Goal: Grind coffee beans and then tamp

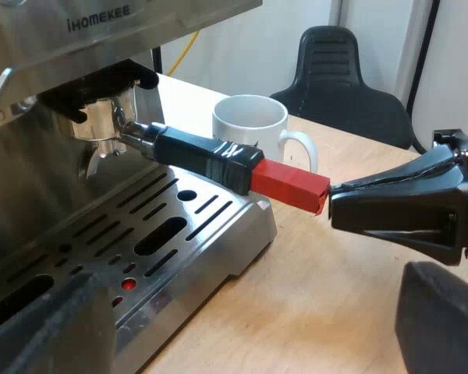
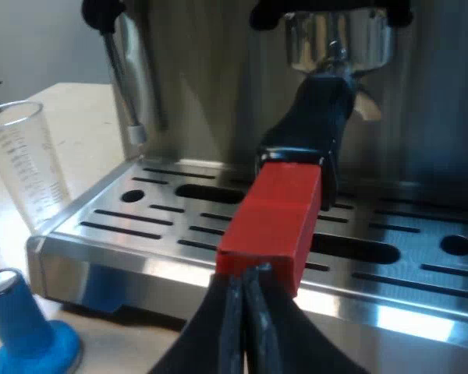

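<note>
The right pincer [image 2: 246, 292] reaches level toward the coffee machine [image 1: 101, 31]. Its two black fingers are pressed together with only a seam between them. Their tips meet the end face of the red end [image 2: 274, 210] and pinch nothing. The left pincer [image 1: 249, 288] sits low by the corner of the drip tray [image 1: 179, 234], its fingers [image 1: 444, 319] spread wide with nothing between them.

The holder [image 1: 101, 128] is locked into the machine's front above the tray. Its dark handle [image 1: 199, 152] juts out over the slots, with the red end past the tray's edge. A thin steam pipe [image 2: 121, 78] hangs over one far corner of the tray.

A black chair [image 1: 339, 74] stands far off, beyond the worktop [image 1: 335, 304]. A white mug [image 1: 253, 128] stands upright on the worktop beyond the handle, apart from it. A clear measuring glass [image 2: 27, 164] stands upright just beside the tray's corner under the pipe. A blue tamper [image 2: 23, 327] stands nearer, on its base, close to that corner.
</note>
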Action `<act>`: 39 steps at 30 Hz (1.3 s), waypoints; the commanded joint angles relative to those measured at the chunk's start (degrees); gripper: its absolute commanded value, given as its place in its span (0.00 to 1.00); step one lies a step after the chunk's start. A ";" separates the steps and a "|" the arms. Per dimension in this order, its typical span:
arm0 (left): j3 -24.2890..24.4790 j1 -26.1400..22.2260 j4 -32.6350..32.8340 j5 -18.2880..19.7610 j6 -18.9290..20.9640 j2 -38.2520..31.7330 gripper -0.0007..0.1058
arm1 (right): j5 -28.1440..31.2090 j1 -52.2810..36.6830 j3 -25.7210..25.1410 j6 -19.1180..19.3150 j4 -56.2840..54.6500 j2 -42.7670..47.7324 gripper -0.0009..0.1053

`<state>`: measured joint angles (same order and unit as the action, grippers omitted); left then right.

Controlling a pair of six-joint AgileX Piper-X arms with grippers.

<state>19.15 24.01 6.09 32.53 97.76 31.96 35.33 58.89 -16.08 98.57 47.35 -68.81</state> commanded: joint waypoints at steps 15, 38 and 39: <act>0.03 0.25 -0.29 0.72 0.15 0.01 0.78 | -3.11 -7.27 -4.14 0.61 1.34 -0.19 0.01; 0.03 0.25 -0.29 0.72 0.15 0.01 0.78 | 5.36 -1.68 -4.14 2.29 -6.00 3.96 0.01; 0.03 0.25 -0.29 0.72 0.15 0.01 0.78 | 5.98 -0.98 -4.14 2.29 -6.33 4.08 0.01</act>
<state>19.15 24.01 6.17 32.53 97.76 31.96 35.16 58.80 -18.42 100.22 38.82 -65.38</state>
